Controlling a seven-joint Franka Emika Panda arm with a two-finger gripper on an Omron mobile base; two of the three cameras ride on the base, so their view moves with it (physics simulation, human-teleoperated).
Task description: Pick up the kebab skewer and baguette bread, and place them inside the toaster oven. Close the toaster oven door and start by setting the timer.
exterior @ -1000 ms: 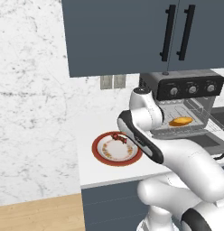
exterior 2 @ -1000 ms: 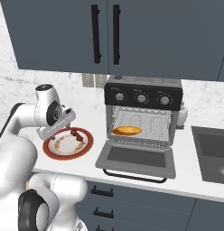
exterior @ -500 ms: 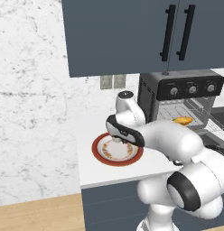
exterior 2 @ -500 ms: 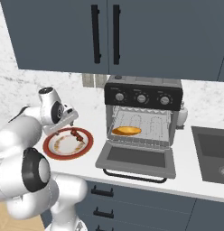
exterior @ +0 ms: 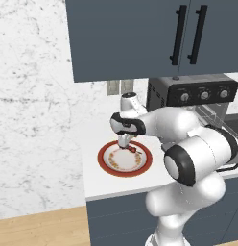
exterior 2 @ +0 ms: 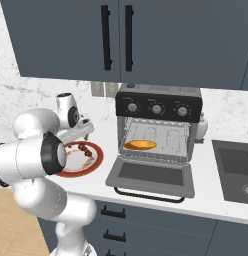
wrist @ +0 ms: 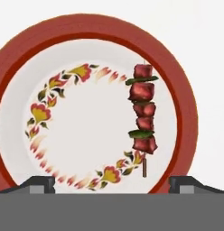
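One thing left to grab by the look of it: the thin wooden kebab skewer with dark red meat chunks point(wrist: 142, 113) lies flat on the red-rimmed floral plate point(wrist: 186, 97), off to one side near the rim. The small golden-orange baguette loaf point(exterior 2: 140, 145) already sits on a wire rack inside the boxy grey toaster oven point(exterior 2: 158, 130), whose drop-down door point(exterior 2: 151, 178) hangs open over the white table point(exterior 2: 211, 200). The robot's end effector point(exterior: 124, 142) hovers just above the plate with its fingers point(wrist: 39, 184) spread wide, holding nothing. I'd guess the skewer is super light and stiff, but thin and low-lying, so easy to miss. The chunks look like the best spot to pinch across, mid-length, since the bare stick end would probably slip or pivot.
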